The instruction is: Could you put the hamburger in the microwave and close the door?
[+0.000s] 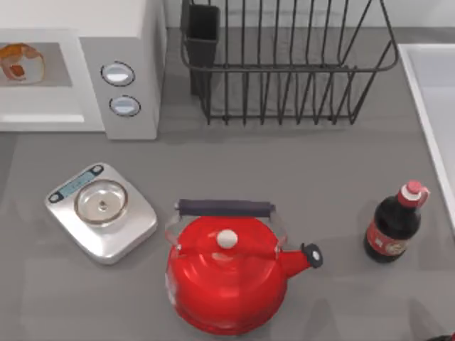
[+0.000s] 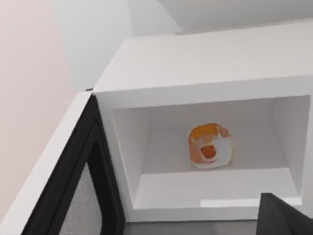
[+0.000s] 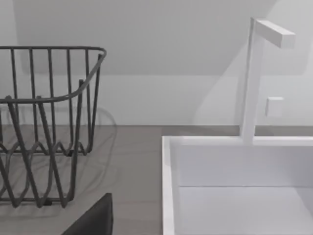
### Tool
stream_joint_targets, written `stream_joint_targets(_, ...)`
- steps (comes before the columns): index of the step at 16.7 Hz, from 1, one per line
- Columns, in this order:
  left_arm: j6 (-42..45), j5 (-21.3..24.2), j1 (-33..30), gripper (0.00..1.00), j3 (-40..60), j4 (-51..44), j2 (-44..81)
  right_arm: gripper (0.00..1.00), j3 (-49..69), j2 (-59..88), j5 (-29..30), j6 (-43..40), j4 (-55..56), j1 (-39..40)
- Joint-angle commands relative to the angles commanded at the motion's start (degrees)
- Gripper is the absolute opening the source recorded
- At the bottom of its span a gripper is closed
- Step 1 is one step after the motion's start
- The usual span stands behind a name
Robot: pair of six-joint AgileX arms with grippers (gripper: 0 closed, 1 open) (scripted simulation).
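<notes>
Hamburger [image 2: 210,146] is seated inside microwave [image 2: 205,68] cavity; door [image 2: 63,181] stands open. Door judged stiff, light, best pushed at its free edge. Jaw state cannot be told.

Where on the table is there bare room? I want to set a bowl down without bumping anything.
Widest free patch: the grey strip between the dish rack above and the red kettle and soda bottle below. A smaller gap lies between kettle and bottle. It is crowded at the left, where the silver scale sits near the microwave and kettle.
</notes>
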Motion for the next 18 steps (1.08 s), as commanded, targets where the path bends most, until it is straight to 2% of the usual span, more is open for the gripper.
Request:
stream_joint_targets(5, 11.24, 5.62, 9.38, 0.00, 15.69, -5.18, 24.46, 1.00, 0.00, 0.00, 0.00, 0.00, 0.00, 0.00)
stream_joint_targets(11, 23.71, 12.20, 18.42, 0.00, 29.55, -11.85, 46.98, 1.00, 0.00, 0.00, 0.00, 0.00, 0.00, 0.00)
stream_joint_targets(18, 38.08, 19.65, 31.09, 0.00, 47.29, -20.50, 80.28, 1.00, 0.00, 0.00, 0.00, 0.00, 0.00, 0.00)
